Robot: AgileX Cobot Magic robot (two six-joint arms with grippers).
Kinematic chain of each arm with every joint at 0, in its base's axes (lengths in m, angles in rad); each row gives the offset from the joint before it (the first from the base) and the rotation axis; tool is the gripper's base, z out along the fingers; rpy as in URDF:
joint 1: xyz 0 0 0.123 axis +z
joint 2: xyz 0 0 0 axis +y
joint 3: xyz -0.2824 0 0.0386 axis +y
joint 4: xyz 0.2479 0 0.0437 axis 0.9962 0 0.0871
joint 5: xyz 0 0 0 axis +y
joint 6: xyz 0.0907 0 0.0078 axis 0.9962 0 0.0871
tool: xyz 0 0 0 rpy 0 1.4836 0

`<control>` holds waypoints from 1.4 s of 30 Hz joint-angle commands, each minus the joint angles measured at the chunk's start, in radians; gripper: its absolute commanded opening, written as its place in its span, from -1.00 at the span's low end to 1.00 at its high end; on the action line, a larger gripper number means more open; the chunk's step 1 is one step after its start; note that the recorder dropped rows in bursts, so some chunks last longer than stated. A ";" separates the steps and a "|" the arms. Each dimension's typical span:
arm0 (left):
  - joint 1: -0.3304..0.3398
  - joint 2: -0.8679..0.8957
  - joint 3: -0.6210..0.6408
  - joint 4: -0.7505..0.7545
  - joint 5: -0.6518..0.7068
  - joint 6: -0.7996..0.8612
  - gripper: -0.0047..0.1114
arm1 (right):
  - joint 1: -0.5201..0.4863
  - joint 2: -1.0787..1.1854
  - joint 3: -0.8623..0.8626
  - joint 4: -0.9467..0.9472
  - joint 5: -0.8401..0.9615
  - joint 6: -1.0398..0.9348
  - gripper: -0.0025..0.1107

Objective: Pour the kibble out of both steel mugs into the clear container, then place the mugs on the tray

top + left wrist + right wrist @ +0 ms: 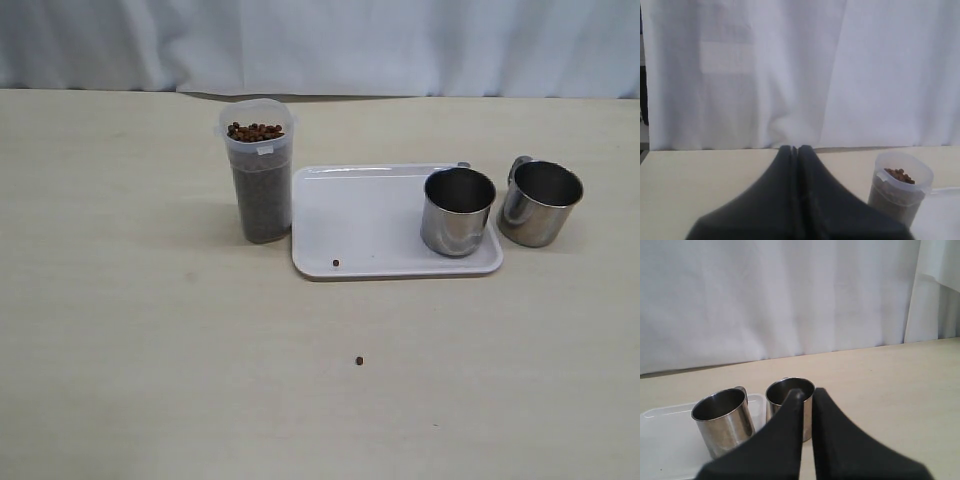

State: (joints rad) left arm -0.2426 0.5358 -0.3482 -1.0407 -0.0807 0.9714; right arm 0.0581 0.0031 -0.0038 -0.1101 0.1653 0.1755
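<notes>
The left gripper (795, 149) is closed tight, its two dark fingers pressed flat together with nothing between them. Ahead of it, on the side nearer the other arm, the container (900, 192) stands upright on the table (690, 175), well apart from the fingertips. Kibble (899, 175) fills it almost to the mouth. Past the container an edge of the tray (946, 190) shows.

The right gripper (807, 394) is closed as well, with only a thin slit between its fingers, and it holds nothing. Straight ahead of its tips the second mug (790, 390) stands upright on the table, partly hidden behind the fingers; whether they touch it cannot be told. Ahead and toward the left gripper's side, a mug (725, 422) stands upright on the tray, at the end nearest the second mug. The two are just beside each other but apart. Both insides show bare steel, and both handles point away from the grippers, toward the white curtain (790, 300).

The tray lies between the container and the second mug, with the container just beside its far end. A pellet (336, 264) lies on the tray near the edge facing the grippers. A second pellet (359, 361) lies on the bare table, nearer the grippers.
</notes>
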 commanded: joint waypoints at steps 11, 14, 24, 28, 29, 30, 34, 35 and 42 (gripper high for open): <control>0.004 -0.045 0.041 -0.032 0.035 -0.031 -0.92 | 0.004 -0.003 0.004 -0.006 -0.004 -0.010 -0.87; 0.004 -0.045 0.041 -0.032 0.038 -0.031 -0.92 | 0.004 -0.003 0.004 -0.006 -0.004 -0.010 -0.87; 0.119 -0.430 0.041 -0.032 0.037 -0.031 -0.92 | 0.004 -0.003 0.004 -0.006 -0.004 -0.010 -0.87; 0.119 -0.486 0.041 -0.032 0.042 -0.031 -0.92 | 0.004 -0.003 0.004 -0.006 -0.004 -0.010 -0.87; 0.119 -0.491 0.042 -0.032 0.042 -0.031 -0.92 | 0.004 -0.003 0.004 -0.006 -0.004 -0.010 -0.87; 0.119 -0.493 0.044 -0.018 0.045 -0.031 -0.92 | 0.004 -0.003 0.004 -0.006 -0.004 -0.010 -0.87; 0.119 -0.536 0.113 0.408 0.268 -0.059 -0.92 | 0.004 -0.003 0.004 -0.006 -0.004 -0.010 -0.87; 0.119 -0.536 0.139 0.511 0.320 -0.072 -0.92 | 0.004 -0.003 0.004 -0.006 -0.004 -0.010 -0.87; 0.093 -0.536 0.345 0.629 0.210 -0.061 -0.92 | 0.004 -0.003 0.004 -0.006 -0.004 -0.010 -0.87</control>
State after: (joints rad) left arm -0.1314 0.0032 -0.0584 -0.4286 0.1890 0.9174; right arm 0.0581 0.0031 -0.0038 -0.1101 0.1653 0.1755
